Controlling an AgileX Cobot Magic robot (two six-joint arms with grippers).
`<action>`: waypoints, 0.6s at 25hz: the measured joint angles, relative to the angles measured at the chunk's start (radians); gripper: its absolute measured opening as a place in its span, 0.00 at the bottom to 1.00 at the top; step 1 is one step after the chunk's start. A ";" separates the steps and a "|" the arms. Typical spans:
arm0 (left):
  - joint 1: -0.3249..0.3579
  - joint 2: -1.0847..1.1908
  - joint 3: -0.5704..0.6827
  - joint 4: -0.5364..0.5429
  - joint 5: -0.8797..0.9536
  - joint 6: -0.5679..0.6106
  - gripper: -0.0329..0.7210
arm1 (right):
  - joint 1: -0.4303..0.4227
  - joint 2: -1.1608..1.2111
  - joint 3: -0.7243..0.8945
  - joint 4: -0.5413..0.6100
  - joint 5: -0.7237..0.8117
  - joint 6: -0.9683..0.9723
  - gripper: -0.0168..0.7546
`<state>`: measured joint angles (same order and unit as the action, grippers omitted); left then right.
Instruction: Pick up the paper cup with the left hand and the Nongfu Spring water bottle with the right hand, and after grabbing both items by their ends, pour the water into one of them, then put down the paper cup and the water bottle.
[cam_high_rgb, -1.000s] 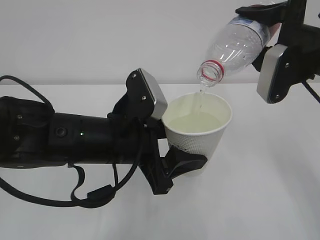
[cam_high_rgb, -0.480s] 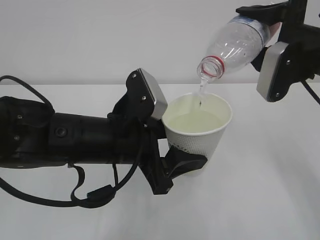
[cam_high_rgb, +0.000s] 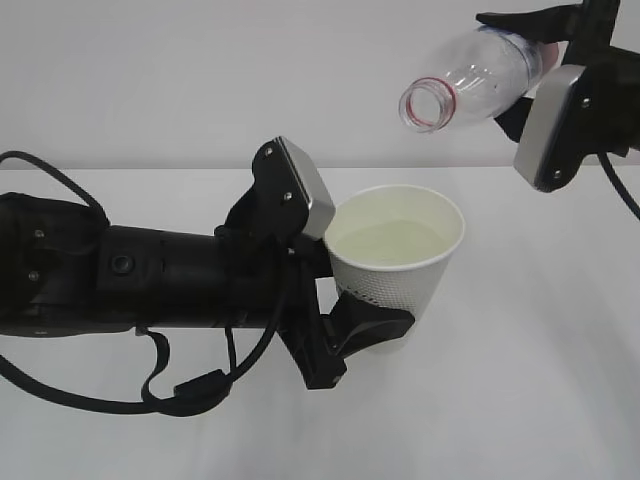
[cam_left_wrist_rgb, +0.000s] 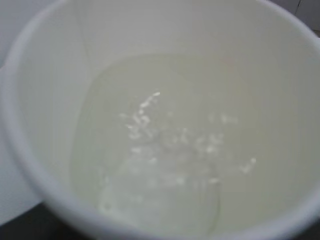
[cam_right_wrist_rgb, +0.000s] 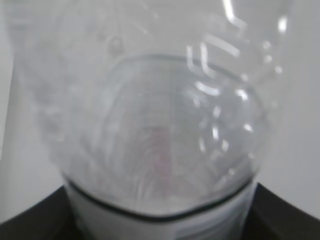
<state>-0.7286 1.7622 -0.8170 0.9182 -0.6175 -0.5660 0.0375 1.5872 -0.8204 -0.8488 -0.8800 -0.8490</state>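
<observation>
My left gripper (cam_high_rgb: 350, 325), at the end of the black arm lying across the left of the white worktop (cam_high_rgb: 520, 400), is clamped on the lower wall of the paper cup (cam_high_rgb: 400, 265). The cup stands upright just off centre, its base hard to make out by my fingers, so I cannot tell whether it rests on the worktop or hangs clear of it. The left wrist view looks straight down into the cup and shows water (cam_left_wrist_rgb: 165, 155) pooled pale over the bottom, with glints across its surface.

To the right and above, my right gripper (cam_high_rgb: 535, 55) grips the base end of the bottle (cam_high_rgb: 480, 75). The bottle lies close to level, its open red-ringed mouth pointing left and toward the camera, above the cup's right rim but apart from it. No stream runs from the mouth. The right wrist view looks along the clear body from the base and shows no label and no standing water that I can make out.

By my reading the pour is done and both things are left to set down or let go. The cup is the risk: thin paper, loaded with water, pinched low on one side. Tilt it in any lowering and water could slop over the rim; squeeze harder and the wall could buckle. The bottle, light and held by its far end, could topple if released off upright.
</observation>
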 joint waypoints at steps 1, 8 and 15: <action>0.000 0.000 0.000 0.000 0.000 0.000 0.71 | 0.000 0.000 0.000 0.000 0.000 0.016 0.63; 0.000 0.000 0.000 0.000 0.000 0.000 0.71 | 0.000 0.000 0.000 0.002 0.000 0.125 0.63; 0.000 0.000 0.000 0.000 0.000 0.000 0.71 | 0.000 0.000 0.000 0.002 0.000 0.239 0.63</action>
<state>-0.7286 1.7622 -0.8170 0.9182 -0.6175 -0.5660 0.0375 1.5872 -0.8204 -0.8464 -0.8800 -0.6100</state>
